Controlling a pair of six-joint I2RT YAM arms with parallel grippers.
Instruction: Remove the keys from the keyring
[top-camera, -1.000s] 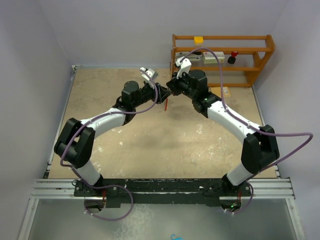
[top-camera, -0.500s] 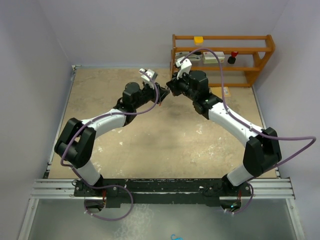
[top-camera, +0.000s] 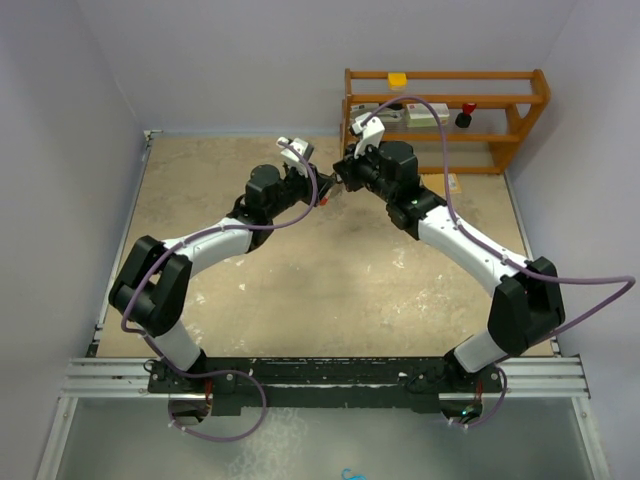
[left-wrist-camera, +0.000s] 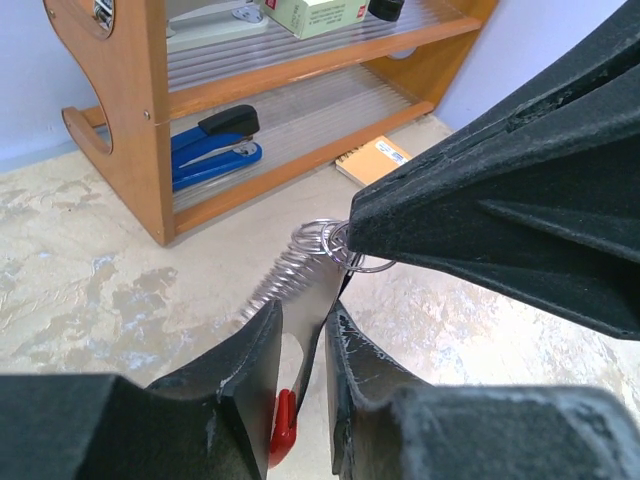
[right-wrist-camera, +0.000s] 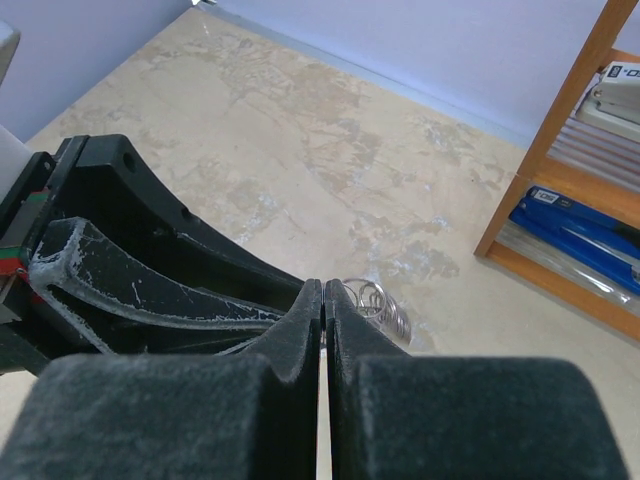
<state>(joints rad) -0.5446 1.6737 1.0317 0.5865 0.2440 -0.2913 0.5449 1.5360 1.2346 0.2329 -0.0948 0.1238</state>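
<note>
closing the left fingers (left-wrist-camera: 250, 365) squarely and gently looks best: they stand narrow about the flat strip of the keyring (left-wrist-camera: 284, 278), though whether they touch it is unclear. the keyring is held in the air between the grippers. the right gripper (right-wrist-camera: 324, 292) is pinched tight on its end ring. i cannot pick out the keys. the left arm (top-camera: 210, 240) and right arm (top-camera: 465, 240) reach forward, wrists meeting above the table (top-camera: 330, 290).

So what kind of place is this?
Probably a lab robot cell: plain walls box in a worn tabletop, the left arm and right arm are bolted to a metal rail, and a wooden shelf holds a blue stapler.
</note>
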